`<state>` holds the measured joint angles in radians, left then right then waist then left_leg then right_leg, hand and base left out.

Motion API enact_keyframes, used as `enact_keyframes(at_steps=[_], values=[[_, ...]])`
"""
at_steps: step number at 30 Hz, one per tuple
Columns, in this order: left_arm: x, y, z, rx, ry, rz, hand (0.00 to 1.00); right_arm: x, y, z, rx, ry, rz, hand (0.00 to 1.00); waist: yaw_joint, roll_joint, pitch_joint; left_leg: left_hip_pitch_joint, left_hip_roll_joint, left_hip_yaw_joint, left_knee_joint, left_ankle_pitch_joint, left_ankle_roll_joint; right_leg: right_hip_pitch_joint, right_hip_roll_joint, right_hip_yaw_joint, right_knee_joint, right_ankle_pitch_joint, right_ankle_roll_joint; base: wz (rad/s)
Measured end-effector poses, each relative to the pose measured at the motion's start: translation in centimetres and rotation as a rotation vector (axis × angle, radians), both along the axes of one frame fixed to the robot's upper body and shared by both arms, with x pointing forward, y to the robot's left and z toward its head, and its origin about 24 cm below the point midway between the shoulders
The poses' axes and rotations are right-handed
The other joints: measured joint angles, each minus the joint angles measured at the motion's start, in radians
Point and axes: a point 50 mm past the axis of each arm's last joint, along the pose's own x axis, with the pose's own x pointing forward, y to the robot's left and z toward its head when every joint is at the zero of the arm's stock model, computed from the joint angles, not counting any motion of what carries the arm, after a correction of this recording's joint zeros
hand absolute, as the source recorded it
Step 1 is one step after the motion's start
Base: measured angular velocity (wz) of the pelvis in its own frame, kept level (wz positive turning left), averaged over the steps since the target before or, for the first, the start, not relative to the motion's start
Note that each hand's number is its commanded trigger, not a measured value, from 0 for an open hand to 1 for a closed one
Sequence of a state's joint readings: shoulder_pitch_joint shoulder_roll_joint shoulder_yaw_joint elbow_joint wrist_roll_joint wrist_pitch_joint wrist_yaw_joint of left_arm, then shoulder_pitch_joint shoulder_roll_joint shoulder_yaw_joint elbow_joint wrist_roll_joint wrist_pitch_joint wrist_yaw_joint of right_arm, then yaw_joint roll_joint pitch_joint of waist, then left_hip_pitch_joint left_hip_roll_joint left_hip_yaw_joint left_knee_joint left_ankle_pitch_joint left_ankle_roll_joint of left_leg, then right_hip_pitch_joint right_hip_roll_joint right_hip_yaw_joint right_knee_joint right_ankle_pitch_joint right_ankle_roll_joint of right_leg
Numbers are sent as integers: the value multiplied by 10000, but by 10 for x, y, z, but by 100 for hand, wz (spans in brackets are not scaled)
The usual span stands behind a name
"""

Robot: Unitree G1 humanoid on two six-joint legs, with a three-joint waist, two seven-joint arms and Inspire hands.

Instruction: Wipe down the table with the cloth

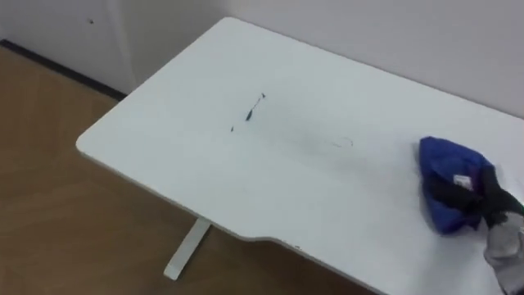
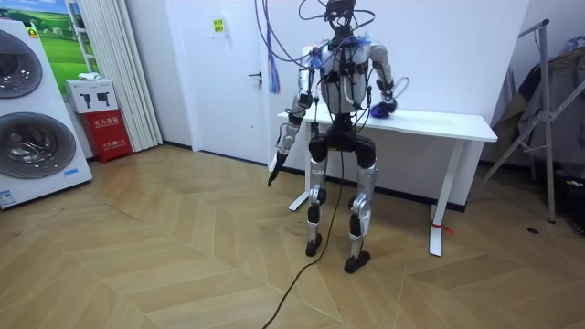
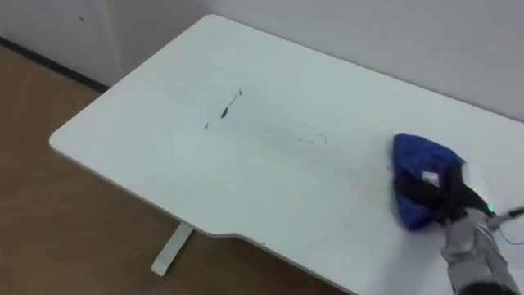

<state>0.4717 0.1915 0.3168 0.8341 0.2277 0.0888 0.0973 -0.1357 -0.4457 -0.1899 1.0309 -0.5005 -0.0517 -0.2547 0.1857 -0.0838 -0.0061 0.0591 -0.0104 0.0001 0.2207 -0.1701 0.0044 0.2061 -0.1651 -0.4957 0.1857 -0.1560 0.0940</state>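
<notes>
1. From my remote station, the head camera looks down on the white table (image 1: 164, 156). The blue cloth (image 1: 446, 164) lies bunched on its top near the view's right edge, well apart from the table's left end.
2. The robot's right hand (image 3: 449, 199) comes in from the lower right and rests on the cloth. Its dark fingers (image 3: 427, 189) are curled over the fabric and grip it against the tabletop.
3. A short dark streak (image 1: 252, 110) marks the middle of the table, to the left of the cloth and clear of it. A faint thin smudge (image 1: 341, 143) sits between the streak and the cloth.
4. In the room view I see the robot standing upright on the wooden floor (image 2: 183, 265) at the table's near edge, towards the end on the room view's left, facing the wall.
5. Its left hand (image 2: 273, 168) hangs down at its side, below the tabletop and touching nothing. It is open, not clenched.
6. Two washing machines (image 2: 27, 119) stand stacked at the room view's left, well apart from the robot.
</notes>
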Motion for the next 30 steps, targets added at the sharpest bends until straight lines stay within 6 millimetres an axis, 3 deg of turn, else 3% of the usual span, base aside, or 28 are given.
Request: enact_keyframes(at_steps=[4,7,10,11,12,14,15,18,19,20,22,24,25,27,29,30], values=[[26,-3,-1,48,-710,-542,0,-10,-6,0,-110,40,-396,100,-166,95,-29,176,50,233,-25,-207,41,75,18,250,-16,-63,97,-33],[51,-8,-3,-4,-1155,-998,0,7,7,0,-333,172,17,100,151,148,-15,200,181,733,27,-299,-36,-89,67,621,-5,-62,89,-61],[58,-17,-6,-174,-1097,-1546,0,55,48,9,-629,264,1713,100,721,249,3,143,287,744,24,-283,-64,-556,287,989,78,123,-221,-81],[56,-19,-8,-253,-912,-1618,0,81,75,18,-614,35,2884,100,898,249,5,64,340,707,22,-257,-105,-769,371,1085,157,152,-293,-46],[54,-21,-10,-388,-747,-1603,0,106,103,32,-740,-298,4193,100,1063,238,40,-17,348,596,27,-229,-140,-902,445,1135,184,156,-386,-26],[54,-23,-11,-530,-726,-1475,0,135,130,56,-739,-1043,5413,100,1204,127,155,-143,342,352,-1,-132,-181,-963,504,1062,158,95,-463,28],[52,-23,-12,-622,-653,-1389,0,148,136,71,-791,-1498,5746,100,1516,117,193,-165,335,224,-23,-66,-152,-1015,510,923,108,53,-465,44],[23,-20,-11,-598,52,-1046,0,162,137,92,-1067,-2163,5861,100,1712,25,169,-186,184,-242,-118,27,-122,-727,470,454,-201,8,-393,51],[17,-20,-10,-607,230,-981,0,161,133,92,-1169,-2139,5793,100,1698,-22,151,-158,148,-369,-128,30,-114,-639,446,342,-206,4,-381,68],[8,-19,-10,-618,493,-787,0,154,120,85,-1273,-1865,5502,100,1686,27,182,-103,108,-618,-150,24,-100,-486,431,148,-178,4,-373,68],[0,-17,-9,-551,610,-539,0,133,95,64,-1135,-1145,4682,100,1637,-33,167,-93,74,-790,-149,25,-91,-363,427,222,-150,5,-370,60],[-7,-16,-8,-542,745,-413,0,85,60,25,-828,140,3361,100,1382,-97,134,-77,11,-719,-159,30,-82,-244,359,296,-155,-23,-324,33],[-8,-16,-8,-533,767,-382,0,71,52,16,-515,162,2840,100,1244,-88,137,-74,-24,-671,-158,32,-80,-200,329,276,-172,-44,-291,21],[-12,-10,-5,-321,659,55,0,36,31,6,-67,-557,1392,100,554,26,142,63,-107,-562,-164,30,-77,-42,236,275,-168,-112,-182,3],[-9,-2,-2,-8,305,344,0,16,19,0,14,-578,638,100,133,4,128,166,-84,-361,-183,26,-72,47,238,310,-164,-121,-168,-17],[-2,1,0,100,4,242,0,3,12,-3,69,-474,239,100,8,3,80,236,-32,-117,-207,4,-44,56,254,340,-161,-123,-165,-26]])
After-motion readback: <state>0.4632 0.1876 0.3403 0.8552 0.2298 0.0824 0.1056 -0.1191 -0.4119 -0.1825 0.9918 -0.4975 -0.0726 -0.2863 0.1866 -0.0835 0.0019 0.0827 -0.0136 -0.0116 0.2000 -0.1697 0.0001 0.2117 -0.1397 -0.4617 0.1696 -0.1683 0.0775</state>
